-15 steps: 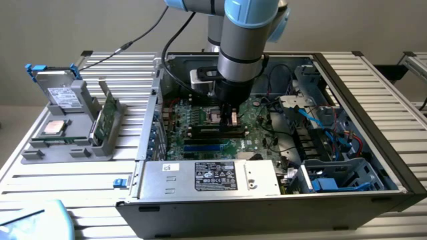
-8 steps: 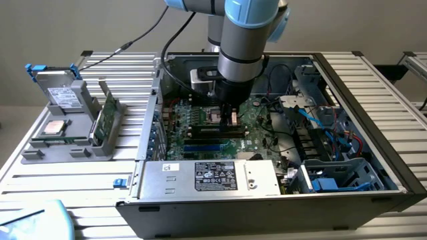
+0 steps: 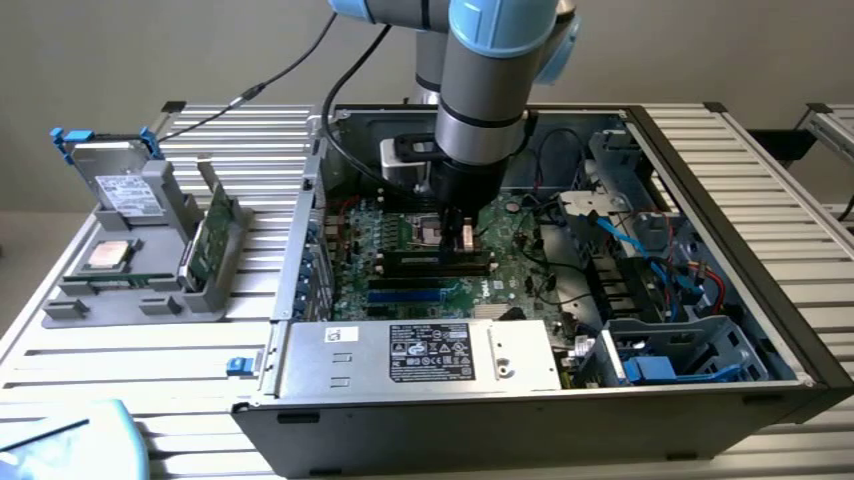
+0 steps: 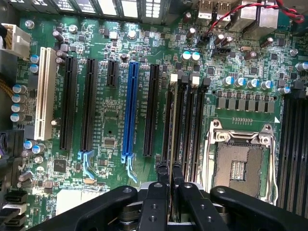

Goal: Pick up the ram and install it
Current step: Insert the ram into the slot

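Ram (image 4: 173, 120) is edge-on between the fingers (image 4: 162, 180), which are nearly closed and appear to pinch it, standing right over one of the memory slots (image 4: 192, 125) beside the empty processor socket (image 4: 238, 166). I judge the step in hand to be the seating. That calls for the strip's edge to sit true along the slot and for a straight press. The gripper (image 3: 461, 225) is down inside the open computer case (image 3: 787, 330), which holds the motherboard (image 4: 110, 120), a silver power supply (image 3: 427, 350) and loose cables. On the desk (image 3: 134, 400), at the exterior view's left, a grey tray (image 3: 80, 305) carries upright green cards (image 3: 207, 235), a drive (image 3: 127, 190) and a square silver chip (image 3: 107, 258)
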`<state>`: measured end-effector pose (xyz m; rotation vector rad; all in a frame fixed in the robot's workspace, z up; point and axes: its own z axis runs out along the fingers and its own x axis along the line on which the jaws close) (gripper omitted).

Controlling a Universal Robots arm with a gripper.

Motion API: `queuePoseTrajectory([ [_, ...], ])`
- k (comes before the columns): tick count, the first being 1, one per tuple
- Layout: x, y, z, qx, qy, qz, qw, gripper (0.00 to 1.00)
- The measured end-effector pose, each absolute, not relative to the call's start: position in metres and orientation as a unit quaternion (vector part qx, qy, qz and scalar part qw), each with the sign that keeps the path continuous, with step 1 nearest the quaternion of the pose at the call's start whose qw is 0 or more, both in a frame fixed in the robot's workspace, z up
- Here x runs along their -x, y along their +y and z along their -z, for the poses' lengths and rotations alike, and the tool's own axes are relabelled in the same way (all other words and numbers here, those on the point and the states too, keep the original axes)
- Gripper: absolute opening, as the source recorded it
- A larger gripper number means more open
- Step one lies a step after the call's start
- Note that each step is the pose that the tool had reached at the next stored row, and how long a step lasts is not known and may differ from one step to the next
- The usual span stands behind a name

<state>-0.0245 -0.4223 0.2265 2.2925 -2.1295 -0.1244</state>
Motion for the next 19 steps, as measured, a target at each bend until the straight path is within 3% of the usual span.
queuePoseTrajectory([
  [19, 0.023, -0.4244, -0.2258, -0.732, -0.68, 0.04, 0.005, 0.14],
])
